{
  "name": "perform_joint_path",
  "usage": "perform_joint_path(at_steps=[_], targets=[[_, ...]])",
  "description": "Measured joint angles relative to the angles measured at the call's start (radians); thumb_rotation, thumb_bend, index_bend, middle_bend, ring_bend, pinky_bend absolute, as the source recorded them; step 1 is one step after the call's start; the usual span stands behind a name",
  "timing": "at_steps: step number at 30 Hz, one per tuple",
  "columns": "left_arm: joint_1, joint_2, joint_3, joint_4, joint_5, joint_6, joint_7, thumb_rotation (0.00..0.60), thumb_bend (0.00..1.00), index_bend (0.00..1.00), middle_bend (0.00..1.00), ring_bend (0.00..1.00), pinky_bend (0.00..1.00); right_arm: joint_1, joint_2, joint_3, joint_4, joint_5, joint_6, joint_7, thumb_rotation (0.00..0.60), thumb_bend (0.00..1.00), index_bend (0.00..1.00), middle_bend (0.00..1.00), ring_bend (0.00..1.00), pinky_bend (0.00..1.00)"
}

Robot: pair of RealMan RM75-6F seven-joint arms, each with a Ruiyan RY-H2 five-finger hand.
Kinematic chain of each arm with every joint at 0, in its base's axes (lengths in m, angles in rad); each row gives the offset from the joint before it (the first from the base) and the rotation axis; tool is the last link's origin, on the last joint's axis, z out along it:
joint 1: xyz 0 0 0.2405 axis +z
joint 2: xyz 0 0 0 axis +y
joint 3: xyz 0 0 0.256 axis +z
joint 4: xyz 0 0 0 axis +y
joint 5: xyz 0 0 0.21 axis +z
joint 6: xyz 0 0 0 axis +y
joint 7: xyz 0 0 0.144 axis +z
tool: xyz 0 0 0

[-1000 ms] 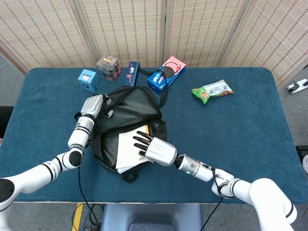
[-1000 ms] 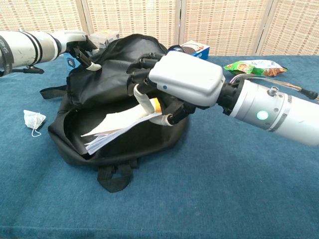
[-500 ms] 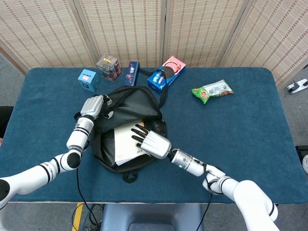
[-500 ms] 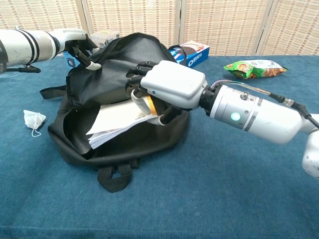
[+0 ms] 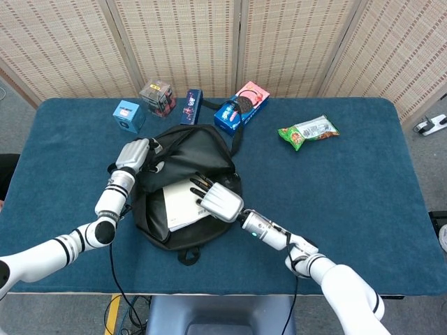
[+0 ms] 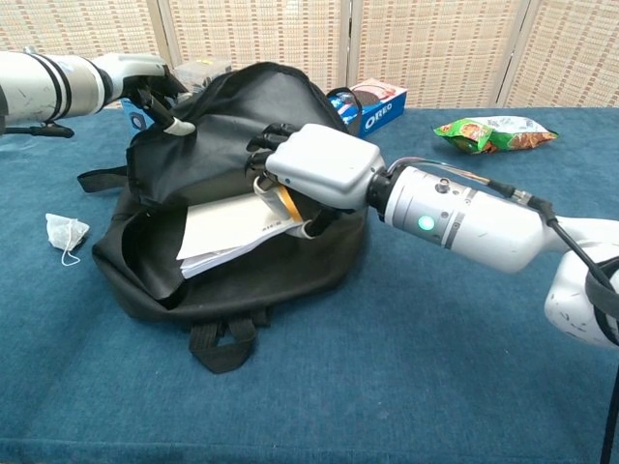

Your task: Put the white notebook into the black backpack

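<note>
The black backpack (image 5: 183, 162) (image 6: 228, 135) lies open in the middle of the blue table. The white notebook (image 5: 179, 204) (image 6: 224, 226) sits partly inside its opening, with its near edge still showing. My right hand (image 5: 215, 197) (image 6: 317, 170) grips the notebook's right end at the mouth of the bag. My left hand (image 5: 135, 153) (image 6: 145, 79) holds the backpack's upper flap at the far left and keeps the bag open.
Behind the bag stand a light blue box (image 5: 128, 115), a clear cube (image 5: 157, 98), a dark blue box (image 5: 191, 106) and cookie packs (image 5: 242, 106). A green snack bag (image 5: 308, 131) lies at the right. A small white packet (image 6: 66, 235) rests left of the bag.
My right hand has pushed the notebook further up and left into the backpack, so less of it sticks out. The left hand has stayed on the flap.
</note>
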Motion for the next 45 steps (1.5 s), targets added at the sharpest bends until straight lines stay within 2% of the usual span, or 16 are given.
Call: perform_joint_path(at_steps=[5,10,13,15,17,19,20,23,28,32,38,45], targets=[[-0.005,0.003,0.002,0.004,-0.028,-0.006,0.002,0.6,0.42,0.76,0.31,0.29,0.11,0.011,-0.027,-0.007,0.055,0.011,-0.008,0.0,0.6,0.51,0.64,0.19,0.01,0.0],[-0.005,0.014,0.007,-0.003,-0.031,-0.007,0.001,0.6,0.43,0.76,0.31,0.29,0.11,0.013,-0.043,-0.013,0.105,0.029,-0.025,-0.001,0.6,0.48,0.64,0.14,0.0,0.0],[-0.006,0.016,0.01,-0.006,-0.033,-0.004,0.001,0.6,0.42,0.76,0.31,0.3,0.11,0.014,-0.05,-0.015,0.122,0.042,-0.034,0.002,0.6,0.42,0.63,0.11,0.0,0.0],[-0.005,0.018,0.008,-0.008,-0.04,-0.007,-0.005,0.6,0.42,0.76,0.31,0.3,0.11,0.012,-0.053,-0.015,0.127,0.051,-0.037,0.0,0.6,0.32,0.55,0.09,0.0,0.0],[-0.005,0.021,0.007,-0.009,-0.043,-0.012,-0.01,0.6,0.42,0.76,0.31,0.3,0.11,0.007,-0.055,-0.014,0.126,0.058,-0.036,-0.006,0.6,0.16,0.4,0.07,0.0,0.0],[-0.006,0.021,0.01,-0.006,-0.041,-0.012,-0.01,0.6,0.42,0.76,0.31,0.29,0.11,0.0,-0.055,-0.011,0.119,0.067,-0.035,-0.017,0.6,0.05,0.25,0.06,0.0,0.0],[-0.006,0.02,0.011,-0.006,-0.04,-0.011,-0.011,0.6,0.41,0.76,0.31,0.29,0.11,-0.004,-0.054,-0.01,0.112,0.072,-0.033,-0.023,0.6,0.02,0.18,0.06,0.0,0.0],[-0.004,0.019,0.011,-0.01,-0.038,-0.009,-0.018,0.6,0.41,0.75,0.31,0.3,0.11,-0.022,-0.043,-0.007,0.075,0.083,-0.027,-0.05,0.6,0.0,0.07,0.04,0.0,0.0],[0.004,0.027,0.017,-0.035,-0.024,0.0,-0.021,0.6,0.41,0.72,0.31,0.3,0.11,-0.058,0.014,-0.013,-0.027,0.089,-0.001,-0.101,0.6,0.0,0.01,0.02,0.0,0.0],[0.018,0.046,0.024,-0.086,-0.001,0.026,-0.021,0.6,0.4,0.63,0.31,0.3,0.11,-0.093,0.1,-0.022,-0.153,0.087,0.04,-0.14,0.6,0.0,0.0,0.02,0.0,0.0],[0.045,0.097,0.041,-0.212,0.034,0.073,-0.01,0.6,0.36,0.49,0.31,0.3,0.11,-0.161,0.289,-0.034,-0.4,0.087,0.109,-0.219,0.6,0.0,0.0,0.02,0.0,0.0],[0.103,0.199,0.072,-0.427,0.122,0.121,-0.009,0.6,0.29,0.37,0.3,0.32,0.11,-0.238,0.536,-0.042,-0.686,0.111,0.137,-0.264,0.6,0.0,0.0,0.02,0.0,0.0]])
